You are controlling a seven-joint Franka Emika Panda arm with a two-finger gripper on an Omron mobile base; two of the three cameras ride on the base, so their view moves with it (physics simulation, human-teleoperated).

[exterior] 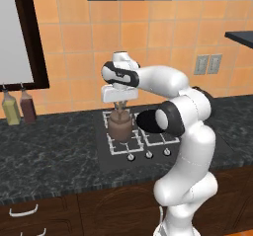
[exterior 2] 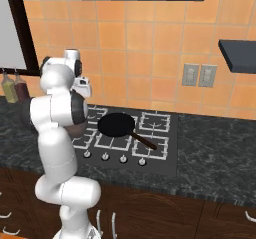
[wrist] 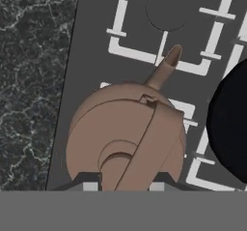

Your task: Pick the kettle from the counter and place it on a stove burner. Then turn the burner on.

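Note:
The small brown kettle [exterior: 120,127] hangs upright over the left side of the black cooktop [exterior: 106,156], its tall arched handle running up between the fingers of my gripper [exterior: 120,106]. In the hand view the kettle [wrist: 120,138] lies straight below. Its handle passes between the two fingertips [wrist: 89,186], so the gripper [wrist: 123,187] is shut on the handle. Its spout [wrist: 166,65] points at the stove burner [wrist: 166,27], a light-grey grate with a round centre. The kettle's body covers the neighbouring grate, and I cannot tell if its base touches that grate. The dark marbled counter [exterior: 44,156] stretches to the left.
A round black pan [exterior 2: 116,124] with a long handle sits on the middle grates, close to the kettle's right [wrist: 231,123]. Several burner knobs [exterior 2: 105,157] line the cooktop's front. Two slim bottles [exterior: 19,107] stand at the back left against the tiled wall. A dark shelf [exterior 2: 240,53] juts out on the right.

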